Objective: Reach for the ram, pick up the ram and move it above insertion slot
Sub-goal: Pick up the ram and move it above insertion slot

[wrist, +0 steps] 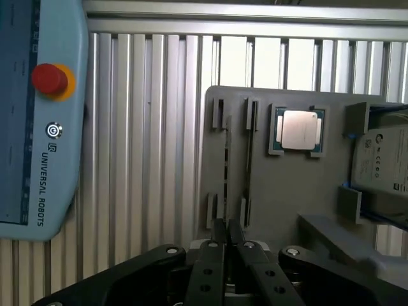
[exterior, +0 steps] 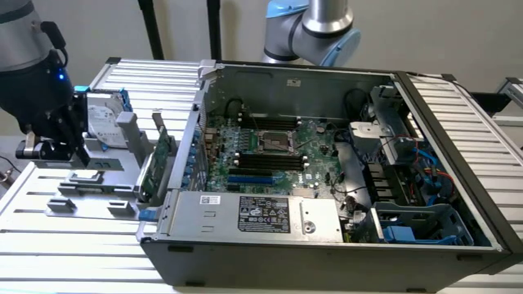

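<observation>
The open computer case (exterior: 327,245) is standing well away from the pincer (wrist: 227,224). It is carrying the black insertion slot (exterior: 270,160) among identical parallel ones. The grey fixture plate (wrist: 280,191) is lying below and ahead of the pincer, holding one hard drive (wrist: 382,159), one processor chip (wrist: 299,131) and one thin strip on edge. The ram (wrist: 226,166) is held between the fingertips, clear of its holder. The second strip (wrist: 248,159) is standing on the plate below it. The pincer's fingers are pressing together, gripping the ram.
</observation>
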`<act>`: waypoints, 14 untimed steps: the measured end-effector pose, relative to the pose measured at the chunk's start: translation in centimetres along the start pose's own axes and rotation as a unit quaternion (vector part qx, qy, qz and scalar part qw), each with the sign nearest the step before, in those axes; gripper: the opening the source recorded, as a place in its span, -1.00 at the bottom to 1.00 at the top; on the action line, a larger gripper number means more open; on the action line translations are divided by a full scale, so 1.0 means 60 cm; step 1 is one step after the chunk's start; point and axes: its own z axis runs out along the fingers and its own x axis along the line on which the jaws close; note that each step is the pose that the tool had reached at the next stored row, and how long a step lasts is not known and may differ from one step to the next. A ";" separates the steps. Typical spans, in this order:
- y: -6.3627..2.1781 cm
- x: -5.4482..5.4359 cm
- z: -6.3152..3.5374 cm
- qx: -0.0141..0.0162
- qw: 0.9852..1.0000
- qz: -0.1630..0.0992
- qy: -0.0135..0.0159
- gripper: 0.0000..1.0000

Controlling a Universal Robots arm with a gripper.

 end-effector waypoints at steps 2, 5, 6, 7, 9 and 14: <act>-0.010 0.000 -0.014 0.000 1.000 -0.001 -0.001 -0.73; -0.026 0.001 -0.036 0.000 1.000 -0.001 -0.003 -0.73; -0.031 0.001 -0.043 0.000 1.000 -0.002 -0.004 -0.73; -0.036 0.001 -0.051 0.000 1.000 -0.002 -0.004 -0.73; -0.048 0.001 -0.066 0.000 1.000 -0.002 -0.005 -0.73; -0.079 0.002 -0.101 0.000 1.000 -0.003 -0.008 -0.73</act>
